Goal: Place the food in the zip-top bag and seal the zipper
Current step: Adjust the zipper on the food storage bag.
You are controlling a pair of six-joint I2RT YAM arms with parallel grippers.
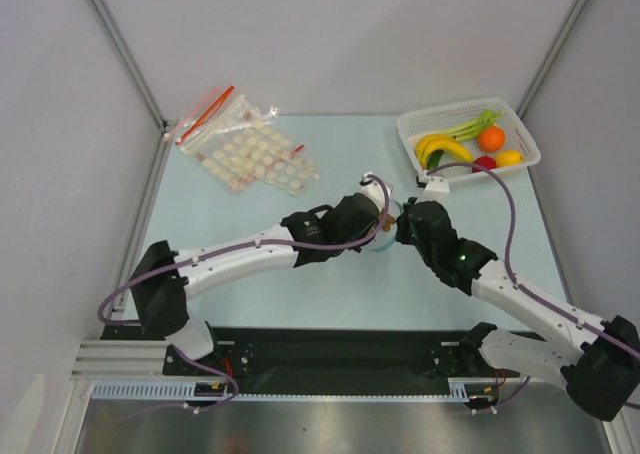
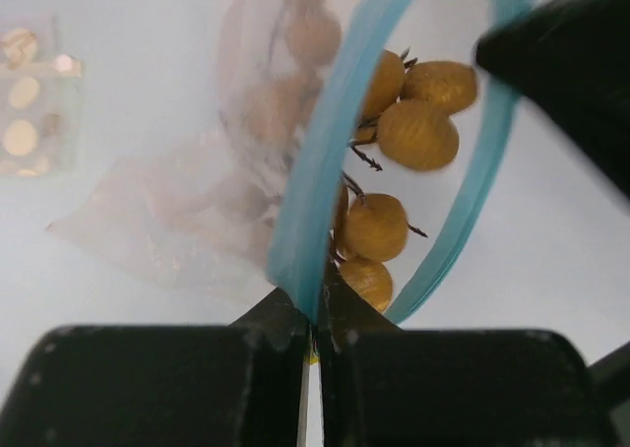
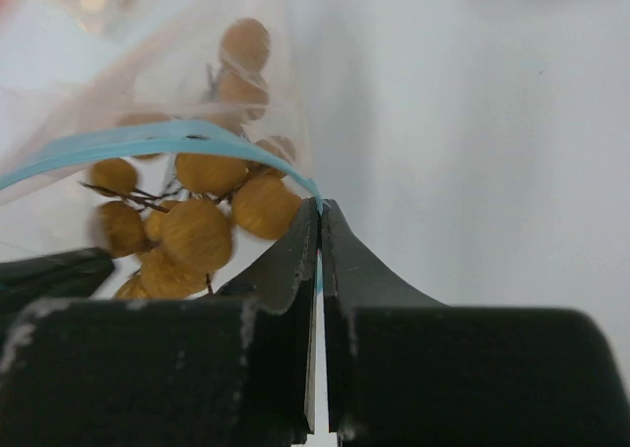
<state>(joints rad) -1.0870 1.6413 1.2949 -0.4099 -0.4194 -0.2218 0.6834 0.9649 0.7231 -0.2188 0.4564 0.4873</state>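
Left gripper (image 2: 313, 307): I see its black fingers pressed together on the light blue-teal zipper strip (image 2: 313, 171) of the small clear plastic zip-top bag (image 2: 167, 221).
Right gripper (image 3: 319, 209): also closed, pinching the same strip at its other end (only a sliver of teal shows at the tips).
Bag mouth: the strip bows open into a loop between my two grippers.
Food: the bunch of tan-brown round fruits on thin stems (image 2: 418, 132) sits inside the bag.
Bag position: over the middle of the pale blue table (image 1: 250, 274); I cannot tell whether it rests on it.
Red fruit: the small red round fruit (image 1: 484, 162) lies in the white mesh basket (image 1: 412, 126) at the far right, beside the yellow bananas (image 1: 440, 146), well apart from the bag.
Far left: a clear bag of white round discs (image 1: 255, 159).
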